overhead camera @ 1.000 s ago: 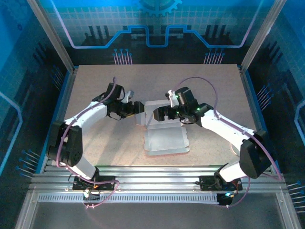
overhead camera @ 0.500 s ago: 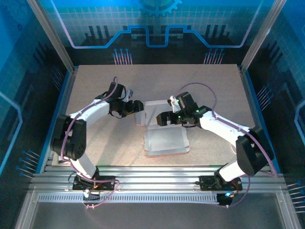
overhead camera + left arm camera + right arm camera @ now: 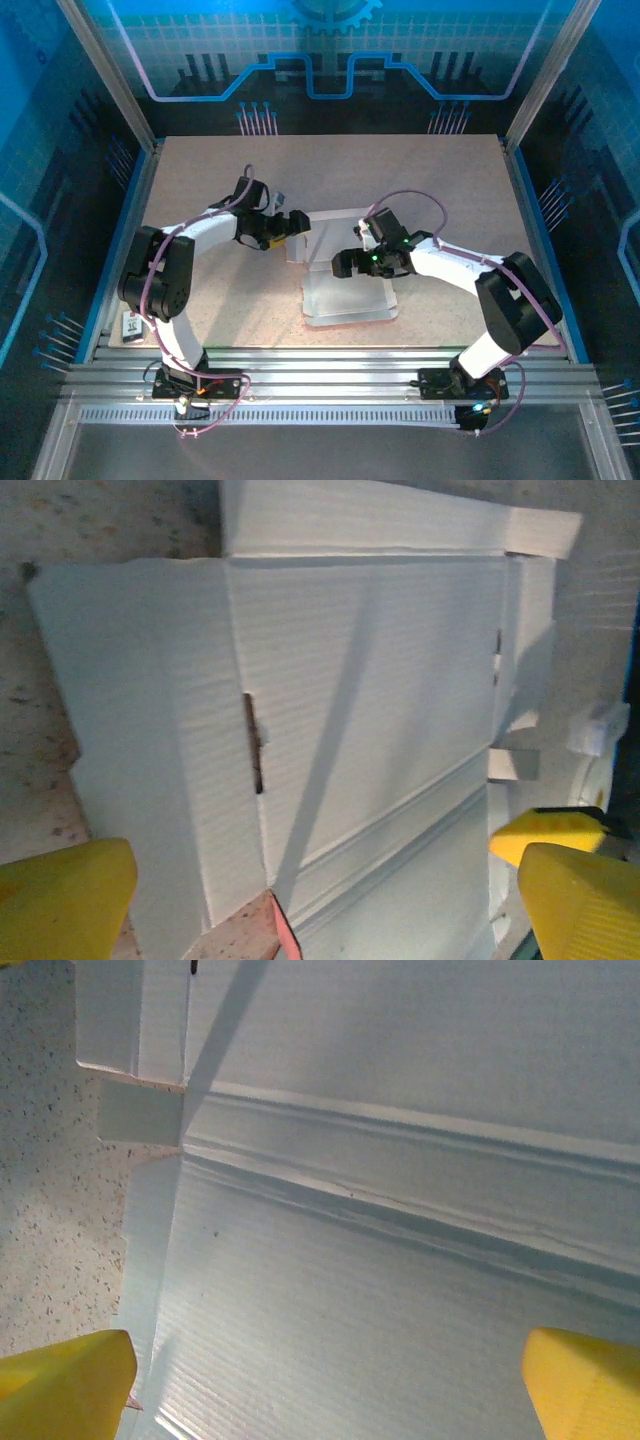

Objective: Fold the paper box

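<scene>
A flat, pale whitish cardboard paper box (image 3: 345,295) lay unfolded mid-table (image 3: 440,180). The left gripper (image 3: 292,226), at its far-left corner, and the right gripper (image 3: 343,264), over its middle creases, both gaped wide and held nothing. The right gripper hid part of the far panel. The print on a small dark card (image 3: 131,324) near the left arm's base was unreadable.

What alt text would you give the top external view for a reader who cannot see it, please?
A pale paper box lies opened flat on the table. The left hand and right hand reach in from either side, both open over it.
</scene>
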`<state>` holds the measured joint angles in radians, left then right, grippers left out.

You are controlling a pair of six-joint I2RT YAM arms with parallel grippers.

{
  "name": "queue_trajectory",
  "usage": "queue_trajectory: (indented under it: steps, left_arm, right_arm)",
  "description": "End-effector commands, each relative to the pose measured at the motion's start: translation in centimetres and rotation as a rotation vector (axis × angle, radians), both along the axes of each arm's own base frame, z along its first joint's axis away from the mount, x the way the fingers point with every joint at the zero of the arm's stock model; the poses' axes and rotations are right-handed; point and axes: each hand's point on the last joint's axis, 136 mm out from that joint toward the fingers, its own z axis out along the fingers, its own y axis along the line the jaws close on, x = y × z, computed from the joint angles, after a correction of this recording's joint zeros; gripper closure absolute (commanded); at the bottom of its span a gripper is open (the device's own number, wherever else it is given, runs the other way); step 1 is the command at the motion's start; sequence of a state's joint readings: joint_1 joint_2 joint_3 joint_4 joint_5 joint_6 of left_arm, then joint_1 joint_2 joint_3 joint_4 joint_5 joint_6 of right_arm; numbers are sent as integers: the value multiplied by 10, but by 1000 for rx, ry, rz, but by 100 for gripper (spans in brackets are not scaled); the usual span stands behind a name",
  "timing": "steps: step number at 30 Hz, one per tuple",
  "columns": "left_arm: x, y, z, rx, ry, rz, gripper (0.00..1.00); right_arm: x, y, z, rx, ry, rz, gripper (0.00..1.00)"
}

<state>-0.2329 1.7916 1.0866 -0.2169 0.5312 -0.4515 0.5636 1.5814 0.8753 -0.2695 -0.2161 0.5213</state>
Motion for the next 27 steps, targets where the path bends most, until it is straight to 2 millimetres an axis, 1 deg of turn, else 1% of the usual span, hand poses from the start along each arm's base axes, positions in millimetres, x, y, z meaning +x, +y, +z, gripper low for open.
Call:
queue_trajectory:
  steps: [1, 6, 7, 8, 10, 13, 14, 18, 22, 24, 27]
  left_arm:
    - [7, -13, 25, -63, -67, -101, 0]
    - [13, -19, 58, -25, -130, -200, 1]
    - [14, -19, 63, -24, -150, -205, 1]
    - [16, -16, 63, 2, -157, -192, 1]
    - [18, -9, 58, 38, -141, -169, 1]
    - [21, 2, 45, 89, -90, -125, 1]
    - [25, 8, 40, 113, -79, -97, 1]
    - [37, 18, 30, 48, -15, -11, 1]
    - [43, 18, 18, 13, 65, 6, 1]
    - [46, 18, 12, 28, 109, 0, 1]
    - [48, 18, 11, 51, 135, -41, 1]
  right_arm:
    - [-7, -4, -9, -25, 16, -4, 0]
    - [-8, -5, -15, -38, 28, -6, 0]
    - [-8, -5, -15, -39, 27, -7, 0]
    - [-7, -5, -16, -38, 30, -9, 0]
    - [-7, -5, -16, -33, 26, -14, 0]
    - [-8, -4, -21, -31, 35, -19, 0]
    - [-9, -5, -23, -32, 43, -21, 0]
    - [-16, -8, -30, -31, 57, -29, 0]
    - [-22, -12, -35, -30, 64, -32, 0]
    - [-24, -14, -38, -35, 62, -32, 0]
    - [-26, -15, -40, -36, 62, -32, 0]
